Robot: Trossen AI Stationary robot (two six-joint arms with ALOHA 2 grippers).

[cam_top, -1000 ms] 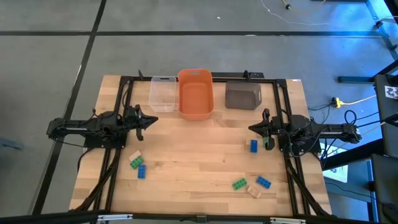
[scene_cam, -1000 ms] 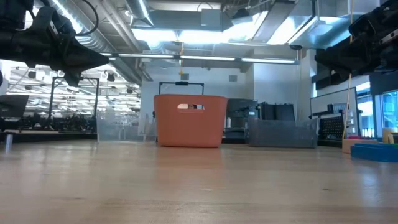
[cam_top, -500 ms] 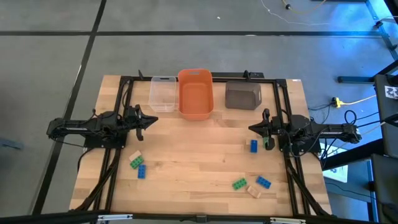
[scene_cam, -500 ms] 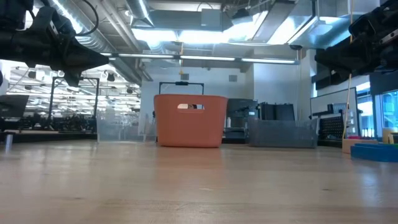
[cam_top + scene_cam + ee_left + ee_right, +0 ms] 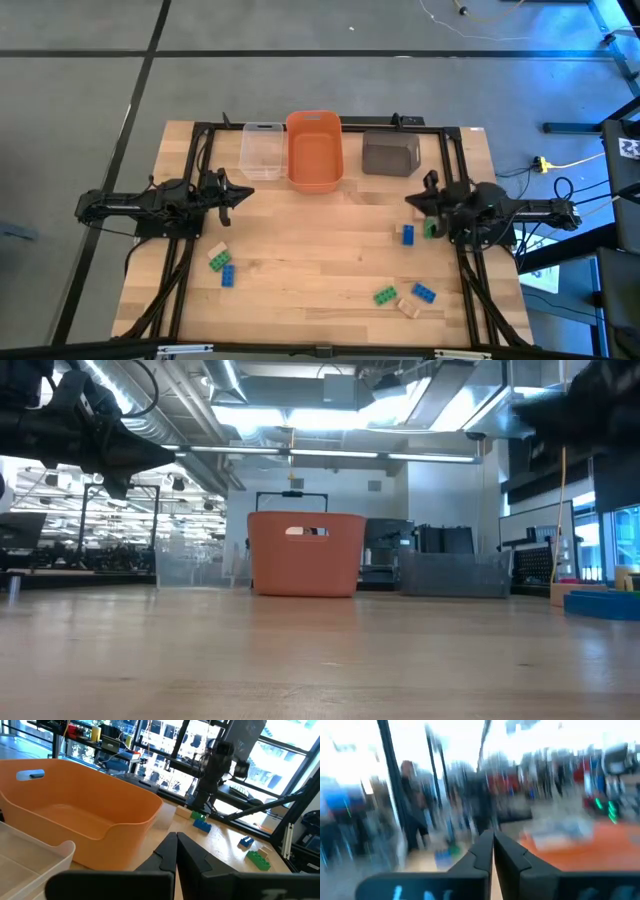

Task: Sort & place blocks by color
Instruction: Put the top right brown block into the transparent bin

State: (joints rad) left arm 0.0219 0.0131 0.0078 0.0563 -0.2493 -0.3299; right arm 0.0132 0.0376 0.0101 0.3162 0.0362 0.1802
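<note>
Nine: tallied that many small studded toy bricks on the pale wooden table point(image 5: 320, 250), none in any bin.

Left side: found the left tan brick point(image 5: 215, 248), the left green brick point(image 5: 218, 261) and the left blue brick point(image 5: 228, 275) in a tight cluster just beside the left arm's rails, well apart from the bins.

Right side: found the mid blue brick point(image 5: 408, 234), the mid tan brick and the mid green brick point(image 5: 429, 228) just beside each other, the green one partly under the right arm. Found the front green brick point(image 5: 385, 295), the front blue brick point(image 5: 424, 292) and the front tan brick point(image 5: 407, 307) grouped farther toward the table edge opposite the bins.

Far edge: noted a clear plastic rectangular bin point(image 5: 261, 150), an orange plastic rectangular bin point(image 5: 315, 150) and a grey-brown rectangular bin point(image 5: 390, 154) in a row, the clear and orange ones touching, the grey-brown one set apart.

Left gripper point(image 5: 245, 193): hung above the table near the clear bin, fingers pressed together on nothing, as confirmed in the left wrist view point(image 5: 176, 851).

Right gripper point(image 5: 410, 203): hung above the table just beyond the mid blue brick, clenched and empty; right wrist view point(image 5: 493, 851) blurred past the closed fingers.
</note>
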